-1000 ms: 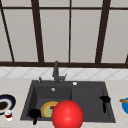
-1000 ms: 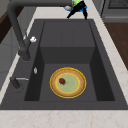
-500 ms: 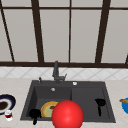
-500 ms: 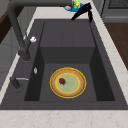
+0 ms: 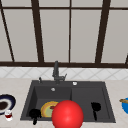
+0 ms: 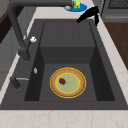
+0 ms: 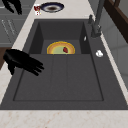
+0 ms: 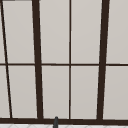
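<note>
With the right hand (image 7: 21,61) hovering, fingers spread and holding nothing, over the sink's (image 7: 60,98) drainer side, it should keep drawing back toward the sink's front edge.

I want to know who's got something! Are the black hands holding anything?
No. The left hand and right hand hang over the dark sink, holding nothing.

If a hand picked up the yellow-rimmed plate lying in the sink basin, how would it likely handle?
The plate looks stiff and shallow, lying flat on the sink floor, so fingers would probably struggle to get under its rim. The small red item on it seems loose and might slide off if the plate tilts. Its smooth surface may be slippery.
</note>
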`<state>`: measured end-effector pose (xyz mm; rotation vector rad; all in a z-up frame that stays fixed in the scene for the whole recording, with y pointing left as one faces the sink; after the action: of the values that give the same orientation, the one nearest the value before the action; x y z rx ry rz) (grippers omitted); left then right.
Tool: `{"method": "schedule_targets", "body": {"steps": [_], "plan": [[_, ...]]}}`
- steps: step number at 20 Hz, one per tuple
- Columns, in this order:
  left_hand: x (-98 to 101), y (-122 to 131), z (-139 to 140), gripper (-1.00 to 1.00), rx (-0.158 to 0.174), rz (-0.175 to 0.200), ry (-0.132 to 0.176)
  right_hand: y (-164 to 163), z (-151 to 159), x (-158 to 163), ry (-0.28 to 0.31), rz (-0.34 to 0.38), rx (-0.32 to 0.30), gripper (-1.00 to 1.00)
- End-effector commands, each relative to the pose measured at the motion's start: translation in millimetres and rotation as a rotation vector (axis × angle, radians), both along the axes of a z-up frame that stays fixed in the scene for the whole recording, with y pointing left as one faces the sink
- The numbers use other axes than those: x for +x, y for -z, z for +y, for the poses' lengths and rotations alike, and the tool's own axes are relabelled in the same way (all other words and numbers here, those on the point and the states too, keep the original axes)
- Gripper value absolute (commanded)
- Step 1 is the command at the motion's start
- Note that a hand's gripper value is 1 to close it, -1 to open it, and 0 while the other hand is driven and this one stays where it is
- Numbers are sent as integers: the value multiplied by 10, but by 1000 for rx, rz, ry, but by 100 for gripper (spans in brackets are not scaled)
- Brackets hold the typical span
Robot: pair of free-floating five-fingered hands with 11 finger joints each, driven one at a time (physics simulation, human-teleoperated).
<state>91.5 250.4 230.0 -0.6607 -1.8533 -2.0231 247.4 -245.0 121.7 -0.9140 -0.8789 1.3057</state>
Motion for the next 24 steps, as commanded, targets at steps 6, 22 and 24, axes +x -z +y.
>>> {"method": "schedule_targets", "body": {"steps": [6,22,24], "plan": [[0,0,0,0,0,0,0,204,386,-713,-1,43,3,-100],[0,0,0,0,0,0,0,150,446,-676,-20,37,-8,-100],[0,0,0,0,0,0,0,150,440,-676,-20,26,-8,-100]]}}
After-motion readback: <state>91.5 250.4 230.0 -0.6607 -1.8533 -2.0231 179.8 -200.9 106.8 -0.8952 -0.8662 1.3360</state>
